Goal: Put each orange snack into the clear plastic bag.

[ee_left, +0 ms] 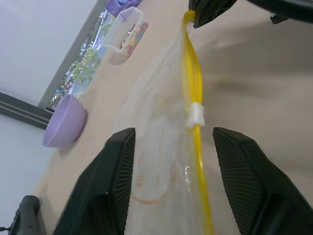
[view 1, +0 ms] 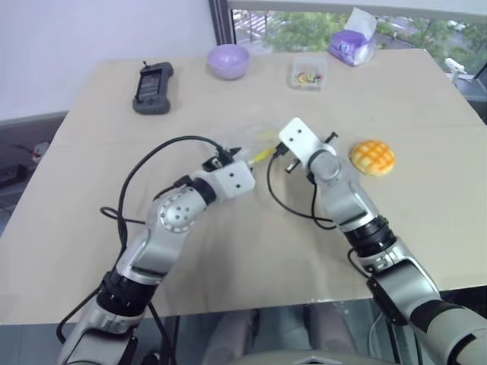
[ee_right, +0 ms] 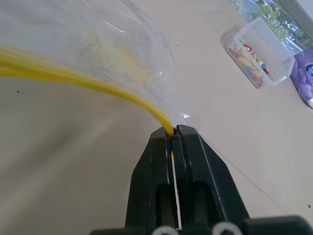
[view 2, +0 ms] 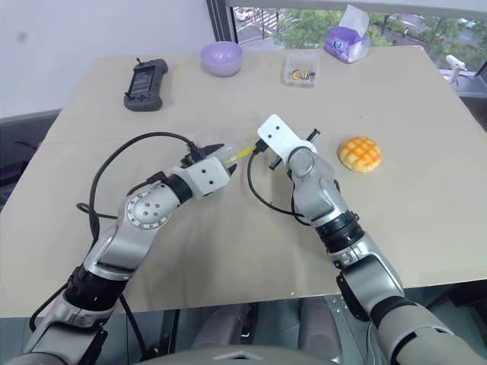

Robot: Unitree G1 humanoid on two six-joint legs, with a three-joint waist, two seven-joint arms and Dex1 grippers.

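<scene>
Two black-fingered grippers meeting at mid-table. Right gripper (ee_right: 173, 132) pinched tight on the yellow zip strip of the crinkly clear plastic bag (ee_left: 161, 122), at its end. Left gripper (ee_left: 171, 142) with fingers (ee_left: 110, 181) spread apart, straddling the same bag, yellow strip and its small white slider (ee_left: 195, 113) between them; not closed on it. Bag partly lifted off the beige tabletop (view 1: 228, 243), between both arms. To the right, well apart from the bag: round golden-orange bun with criss-cross top (view 1: 372, 156), lying on the table, untouched. Farther off: small clear box of colourful bits (view 1: 307, 74), lilac bowl (view 1: 228, 61), purple tissue pack (view 1: 351, 42), black handheld controller (view 1: 153, 87) far left. No legible writing anywhere.
</scene>
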